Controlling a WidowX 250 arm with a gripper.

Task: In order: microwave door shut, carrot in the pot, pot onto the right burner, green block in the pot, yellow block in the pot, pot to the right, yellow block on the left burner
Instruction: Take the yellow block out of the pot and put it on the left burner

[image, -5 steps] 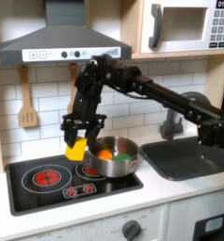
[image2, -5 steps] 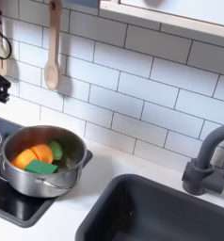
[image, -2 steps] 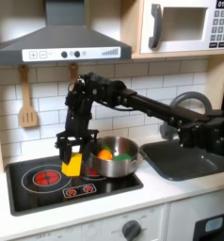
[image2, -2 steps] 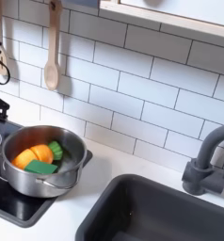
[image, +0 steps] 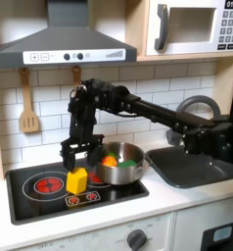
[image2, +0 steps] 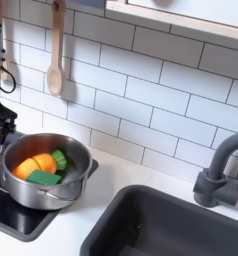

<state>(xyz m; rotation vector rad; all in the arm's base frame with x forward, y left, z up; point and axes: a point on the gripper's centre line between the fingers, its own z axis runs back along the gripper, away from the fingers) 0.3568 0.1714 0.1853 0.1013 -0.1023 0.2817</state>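
one gripper [image: 77, 154] hangs over the black cooktop [image: 30, 201] in the first exterior view, its two fingers spread apart and holding nothing. directly beneath it, with a small gap between, the yellow block [image: 77, 180] stands upright on the glass; it sits between the two red coils, just toward the first exterior view's right of the left burner [image: 49, 183]. the pot [image: 119, 165] is just beside the gripper, toward the first exterior view's right, and covers most of the right burner [image: 92, 177]. in the second exterior view the pot [image2: 36, 188] holds the carrot [image2: 36, 164] and the green block [image2: 43, 178] side by side. well above the gripper and toward the first exterior view's right, the microwave door [image: 186, 27] is closed flat. a wooden spatula [image: 28, 108] hangs on the tiled wall toward the first exterior view's left of the arm.
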